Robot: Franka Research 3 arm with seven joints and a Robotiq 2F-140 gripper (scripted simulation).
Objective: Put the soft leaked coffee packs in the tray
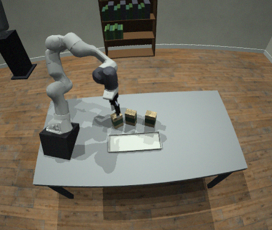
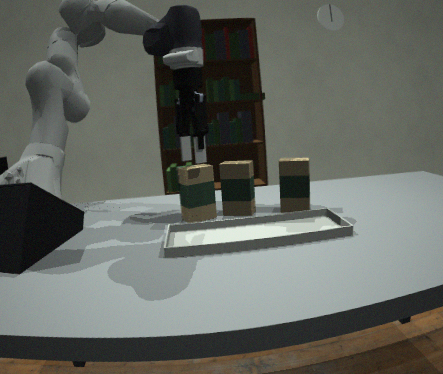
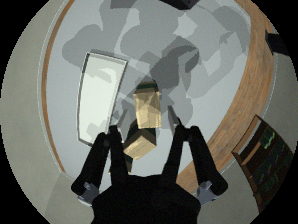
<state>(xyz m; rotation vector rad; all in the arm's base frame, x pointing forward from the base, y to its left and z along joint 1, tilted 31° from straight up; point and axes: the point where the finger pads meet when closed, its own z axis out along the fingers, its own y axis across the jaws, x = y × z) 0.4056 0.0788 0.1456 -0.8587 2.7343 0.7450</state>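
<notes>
- Room: wood plank floor, grey walls, dark bookshelf at the back wall. A grey table carries the whole setup.
- Arm: rises from a black pedestal at the middle of the table's left end, arches up and over, wrist pointing almost straight down.
- Gripper: hangs directly above the nearest coffee pack, fingertips just over its top edge; the exterior view shows a small gap, no contact.
- Gripper state: fingers part-way closed, about half their spread, nothing between them. In the wrist view the two fingers frame the pack top below.
- Packs: three stand upright in a row, each tan with a dark green band. Middle pack stands just beside the nearest one; far pack is set a little apart.
- Tray: shallow, grey-rimmed, lies on the table just in front of the pack row, parallel to it. No pack is in it.
</notes>
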